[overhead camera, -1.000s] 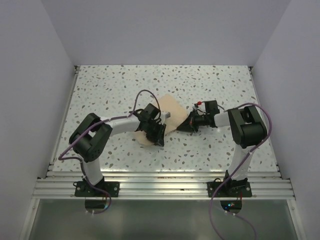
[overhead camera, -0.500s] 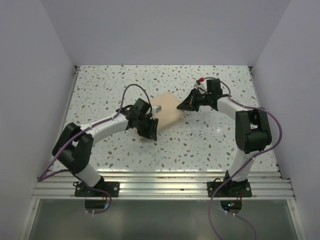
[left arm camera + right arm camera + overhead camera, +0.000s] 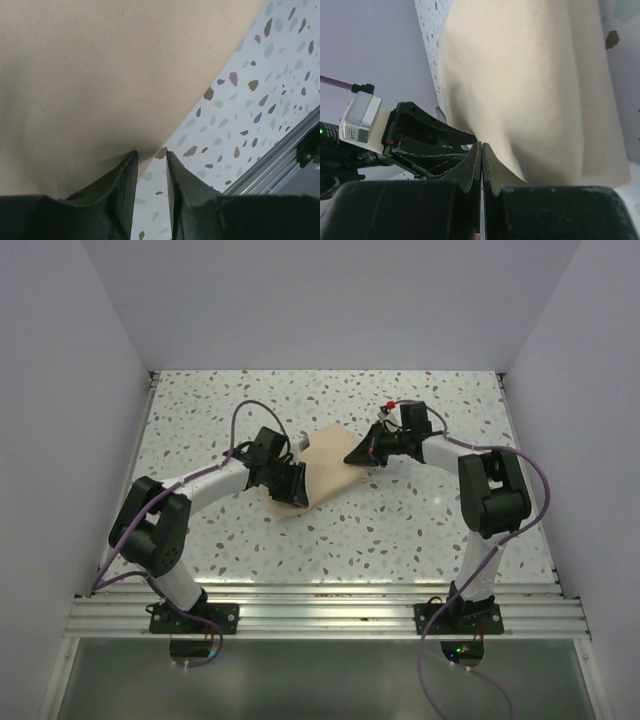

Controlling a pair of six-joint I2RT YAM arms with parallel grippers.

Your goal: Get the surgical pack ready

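The surgical pack (image 3: 325, 462) is a tan cloth bundle lying in the middle of the speckled table; no tray or instruments show. My left gripper (image 3: 296, 488) is at its near left edge. In the left wrist view the jaws stand slightly apart (image 3: 150, 154), tips at the cloth's edge (image 3: 100, 75), with the cloth's edge and some table between them. My right gripper (image 3: 354, 456) is at the pack's right side. In the right wrist view its fingers are pressed together (image 3: 481, 145) against the cloth (image 3: 530, 90); no cloth shows between them. The left gripper (image 3: 420, 135) shows behind.
The speckled table (image 3: 430, 530) is walled on three sides by white panels. An aluminium rail (image 3: 320, 615) runs along the near edge and shows in the left wrist view (image 3: 280, 165). Purple cables loop over both arms.
My right gripper moved up and back, staying at the pack's right side. My left gripper shifted left and back along the pack's near edge.
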